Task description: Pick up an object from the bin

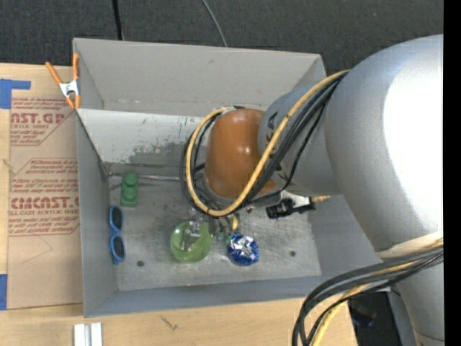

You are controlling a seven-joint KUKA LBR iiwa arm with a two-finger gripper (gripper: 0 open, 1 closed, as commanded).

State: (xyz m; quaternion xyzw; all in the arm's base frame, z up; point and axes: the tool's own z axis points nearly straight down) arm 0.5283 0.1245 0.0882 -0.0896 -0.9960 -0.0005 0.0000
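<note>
**Jaws down over the green disc at the bin's front**

We see the arm [389,143] reaching in from the right, its orange cover [232,153] and looped cables [193,166] hanging above the middle of the bin [216,278]. Below the cover, the jaws come down onto the top edge of a round, translucent green disc [189,248], which lies on the bin floor near the front wall, about midway along it. We cannot tell whether the jaws are wide or narrow, nor whether they touch the disc. Just to the disc's right lies a crumpled blue and white ball [243,249], apart from it. Well to the left lie blue sunglasses [115,234] along the left wall, with a small green block [130,190] behind them.
</note>
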